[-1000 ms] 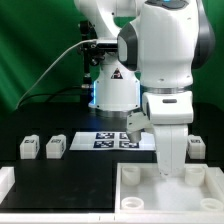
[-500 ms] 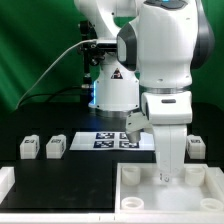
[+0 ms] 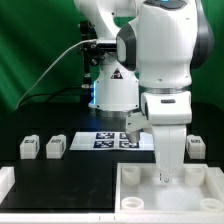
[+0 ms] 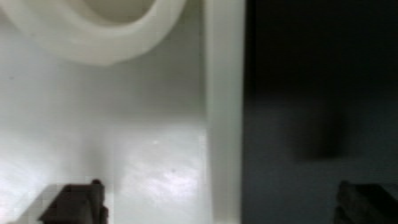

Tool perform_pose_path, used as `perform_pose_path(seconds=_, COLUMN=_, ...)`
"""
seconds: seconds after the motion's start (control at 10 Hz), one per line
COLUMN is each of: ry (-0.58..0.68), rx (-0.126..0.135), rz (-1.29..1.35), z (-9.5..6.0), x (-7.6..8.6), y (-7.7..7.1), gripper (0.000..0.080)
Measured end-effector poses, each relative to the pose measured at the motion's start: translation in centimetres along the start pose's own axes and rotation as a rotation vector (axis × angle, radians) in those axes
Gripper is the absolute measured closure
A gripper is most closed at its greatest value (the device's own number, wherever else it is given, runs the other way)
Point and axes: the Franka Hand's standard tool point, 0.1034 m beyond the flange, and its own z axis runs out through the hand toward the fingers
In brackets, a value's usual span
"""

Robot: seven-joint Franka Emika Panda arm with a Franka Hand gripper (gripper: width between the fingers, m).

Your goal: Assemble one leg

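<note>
Three legs show in the exterior view: two small white blocks [image 3: 28, 148] [image 3: 55, 147] at the exterior view's left and one [image 3: 197, 147] at its right, all lying on the black table. My gripper [image 3: 165, 177] hangs low over the large white square tabletop [image 3: 140, 195], near its back rim. In the wrist view the gripper [image 4: 221, 205] is open and empty, with dark fingertips [image 4: 71, 204] far apart. The tabletop's edge [image 4: 217, 120] runs between them. A round white boss [image 4: 116, 25] of the tabletop lies ahead. No leg is in the wrist view.
The marker board [image 3: 112, 140] lies on the table behind the tabletop, beside my arm. A white part's corner [image 3: 4, 180] shows at the exterior view's lower left. The robot base [image 3: 112, 90] stands at the back.
My gripper has opened. The legs have not moved.
</note>
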Motion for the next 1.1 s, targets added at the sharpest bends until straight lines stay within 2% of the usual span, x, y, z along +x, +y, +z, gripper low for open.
perform_pose_path(seconds=0.3, ry=0.0, rx=-0.001, rz=0.029, z=-0.2, x=0.0, y=0.1, gripper=0.0151)
perform_pose_path(seconds=0.4, ry=-0.004, rx=-0.012, rz=0.118, z=-1.7, x=0.3, y=0.1, gripper=0.0151)
perform_pose_path(seconds=0.5, ry=-0.003, rx=-0.024, rz=0.173, z=-2.9, x=1.0, y=-0.6, gripper=0.0151)
perform_pose_path(seconds=0.6, ry=0.001, rx=-0.023, rz=0.291, z=-3.3, x=2.0, y=-1.3, gripper=0.0151)
perform_pose_path(seconds=0.7, ry=0.012, rx=-0.014, rz=0.514, z=-3.3, x=3.5, y=-2.1, gripper=0.0151)
perform_pose_path(seconds=1.0, ry=0.03, rx=0.008, rz=0.844, z=-3.1, x=4.1, y=-2.5, gripper=0.0151)
perform_pose_path(seconds=1.1, ry=0.034, rx=0.013, rz=1.029, z=-3.1, x=4.6, y=-2.8, gripper=0.0151)
